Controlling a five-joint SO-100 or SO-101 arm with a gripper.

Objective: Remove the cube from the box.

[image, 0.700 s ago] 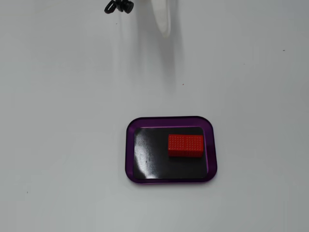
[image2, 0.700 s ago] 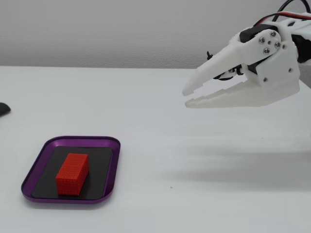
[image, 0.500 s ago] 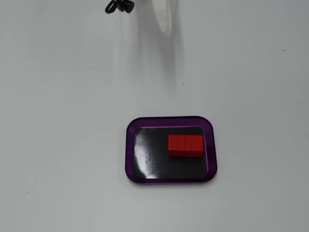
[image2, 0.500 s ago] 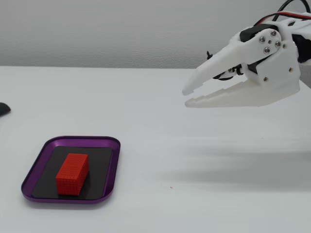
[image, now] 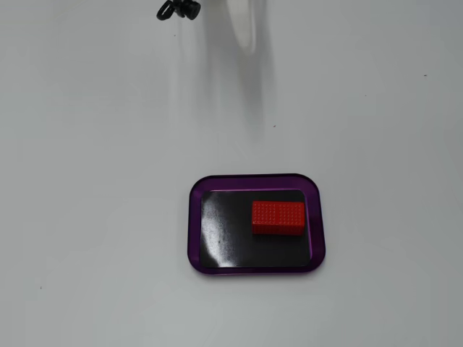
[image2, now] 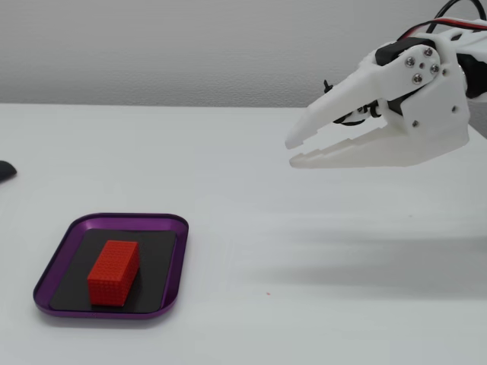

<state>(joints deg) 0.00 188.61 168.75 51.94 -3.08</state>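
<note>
The red cube (image: 278,217) lies flat on the black bottom of the purple-rimmed box (image: 195,231), in its right half in this fixed view. In the other fixed view the cube (image2: 112,272) and box (image2: 179,258) sit at the lower left. My white gripper (image2: 292,151) hangs in the air well to the right of the box, fingers pointing toward it, slightly open and empty. From above only a blurred white fingertip of the gripper (image: 249,32) shows at the top edge, far from the box.
The box stands on a plain white table (image: 87,181). A small black object (image: 179,9) lies at the top edge. Another dark object (image2: 4,171) shows at the left edge of the side view. The gripper's shadow (image2: 365,266) falls on the table.
</note>
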